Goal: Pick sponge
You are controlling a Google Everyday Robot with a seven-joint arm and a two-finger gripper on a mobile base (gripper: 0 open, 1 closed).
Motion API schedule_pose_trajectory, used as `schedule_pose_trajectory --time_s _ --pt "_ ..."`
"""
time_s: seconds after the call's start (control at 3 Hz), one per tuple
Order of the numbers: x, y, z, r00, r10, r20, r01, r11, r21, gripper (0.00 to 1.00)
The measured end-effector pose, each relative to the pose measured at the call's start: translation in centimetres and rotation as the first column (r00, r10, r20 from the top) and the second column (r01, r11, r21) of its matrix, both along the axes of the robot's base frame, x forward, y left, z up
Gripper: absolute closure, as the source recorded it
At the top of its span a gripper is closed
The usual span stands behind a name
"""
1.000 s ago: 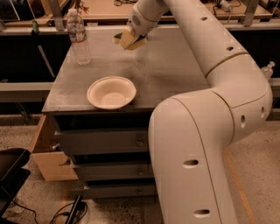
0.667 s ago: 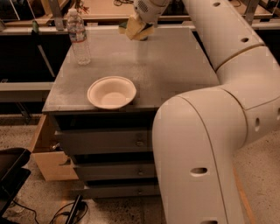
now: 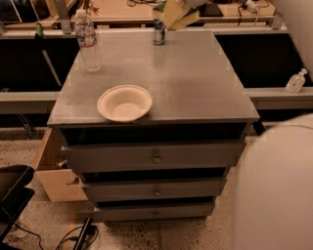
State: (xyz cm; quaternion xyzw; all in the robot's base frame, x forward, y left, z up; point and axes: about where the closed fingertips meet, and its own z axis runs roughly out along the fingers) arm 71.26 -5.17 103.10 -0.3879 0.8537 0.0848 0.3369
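Note:
My gripper (image 3: 177, 13) is high at the top edge of the camera view, above the back of the grey metal table (image 3: 195, 83). Its pale yellow pads are closed around the sponge (image 3: 160, 9), of which a dark green strip and some yellow foam show at the left side. The gripper and sponge are lifted off the tabletop. No other sponge lies on the table.
A white bowl (image 3: 124, 102) sits near the table's front left. A clear water bottle (image 3: 88, 41) stands at the back left and a small can (image 3: 158, 33) at the back middle. A sanitizer bottle (image 3: 296, 82) is on a ledge to the right. My white body (image 3: 274, 185) fills the lower right.
My gripper has risen from the back of the tabletop to the top edge, carrying the sponge. The can behind it has come into view. My arm has moved aside, uncovering more of the table.

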Motion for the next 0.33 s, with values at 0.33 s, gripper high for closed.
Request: schedule_pose_trajectory --time_s 0.33 --pt "-1.12 0.18 -1.26 0.9997 0.008 -0.023 -0.008 1.0 -0.013 1.0"
